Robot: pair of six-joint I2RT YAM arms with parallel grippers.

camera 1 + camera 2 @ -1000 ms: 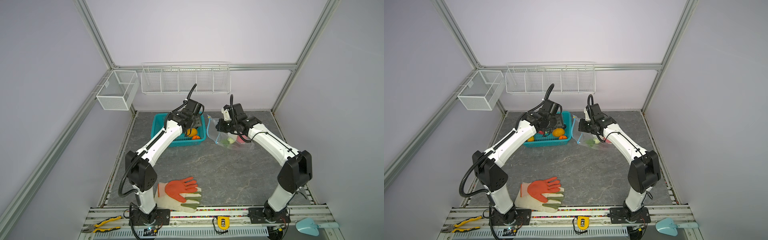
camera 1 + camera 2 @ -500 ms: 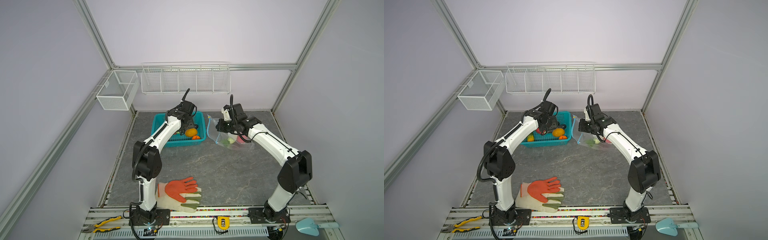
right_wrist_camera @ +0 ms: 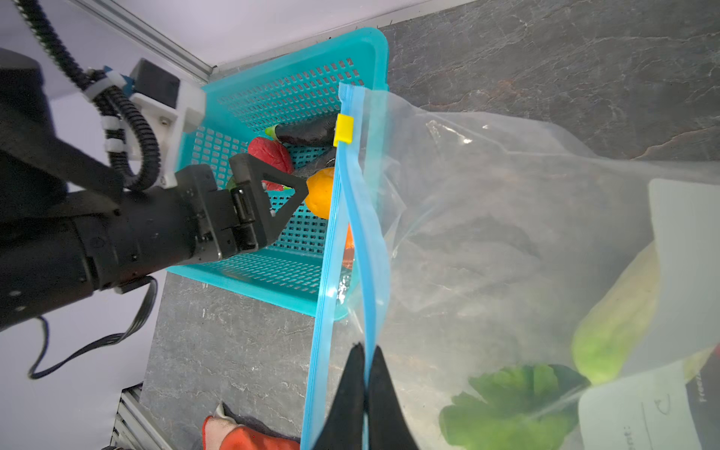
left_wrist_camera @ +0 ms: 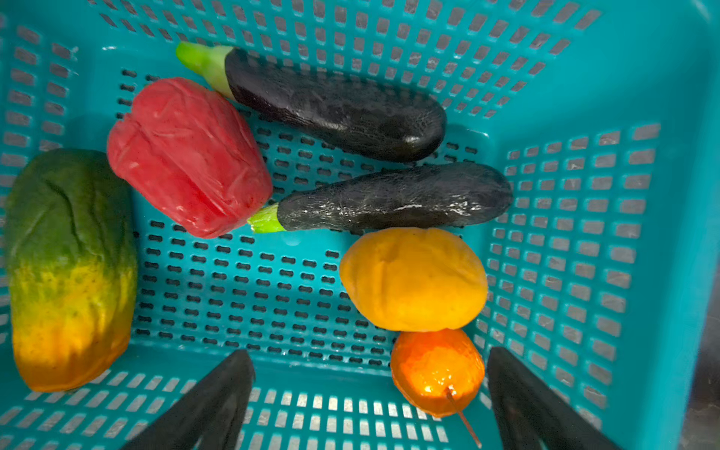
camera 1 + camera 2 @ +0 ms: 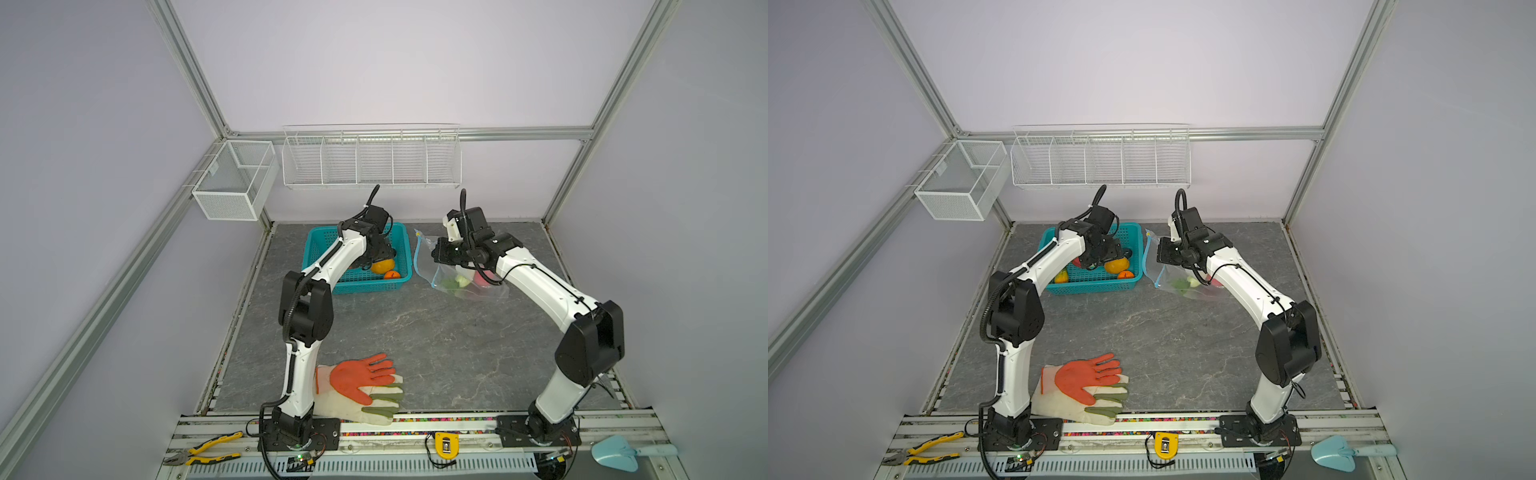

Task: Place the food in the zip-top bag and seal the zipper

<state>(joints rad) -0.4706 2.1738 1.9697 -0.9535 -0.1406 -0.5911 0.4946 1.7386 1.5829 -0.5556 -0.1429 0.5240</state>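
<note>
The food lies in a teal basket: a red pepper, two dark eggplants, a yellow-orange fruit, a small orange fruit and a green-and-yellow piece. My left gripper hangs open over the basket, and the small orange fruit sits just inside one finger. The clear zip-top bag stands beside the basket with its mouth apart. My right gripper is shut on one lip of the light blue zipper. A green leafy piece and a pale green piece lie inside the bag.
In a top view, orange-and-white gloves lie at the front by the left arm's base. Pliers, a yellow tape measure and a blue scoop rest on the front rail. White wire baskets hang on the back wall.
The left arm has folded back and its gripper has opened wider over the basket. The right arm and the bag have stayed put.
</note>
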